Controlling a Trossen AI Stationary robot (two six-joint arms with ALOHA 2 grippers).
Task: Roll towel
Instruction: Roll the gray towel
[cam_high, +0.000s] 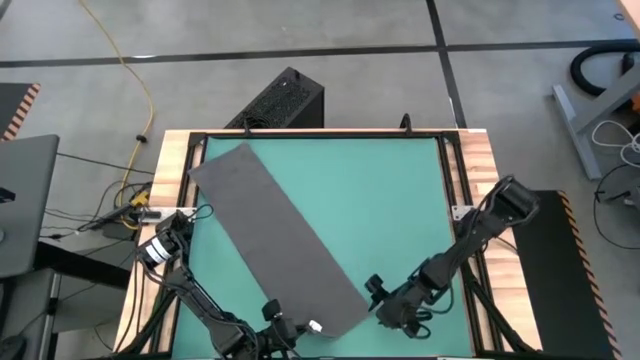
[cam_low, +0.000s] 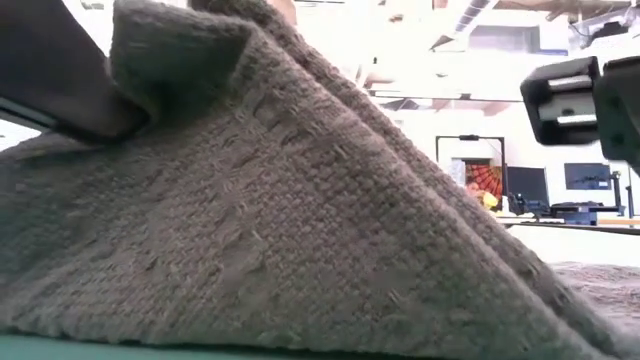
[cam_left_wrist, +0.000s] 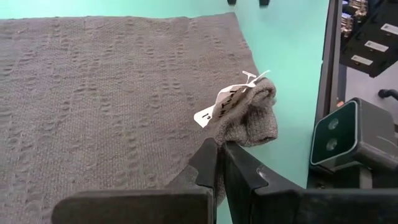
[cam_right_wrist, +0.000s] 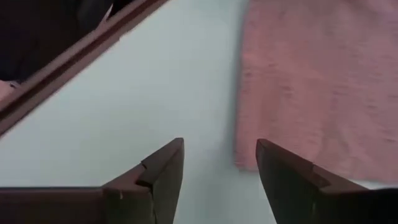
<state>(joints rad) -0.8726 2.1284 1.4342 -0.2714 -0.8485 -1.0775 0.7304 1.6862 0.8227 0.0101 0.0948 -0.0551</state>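
The dark grey towel (cam_high: 275, 235) lies spread flat and slantwise on the green mat (cam_high: 390, 200), running from the far left toward the near middle. My left gripper (cam_high: 290, 330) is at the mat's near edge, shut on the towel's near corner, where a white tag (cam_left_wrist: 227, 102) sticks out. My right gripper (cam_high: 378, 298) is open and empty just right of the towel's near end. In the right wrist view (cam_right_wrist: 221, 155) its fingers stand over bare mat beside the towel's edge (cam_right_wrist: 249, 124). My left gripper pinches the towel's near corner (cam_left_wrist: 249, 127) between its two fingers, right by the white tag. The fingers come low from the left. The corner stands bunched up past the fingertips. The cloth rises from the mat like a tent (cam_low: 300, 200), and the rest lies flat.
A wooden frame with black rails (cam_high: 465, 170) borders the mat. A black box (cam_high: 280, 100) and a yellow cable (cam_high: 140, 90) lie on the floor beyond the far edge. Bare mat lies right of the towel.
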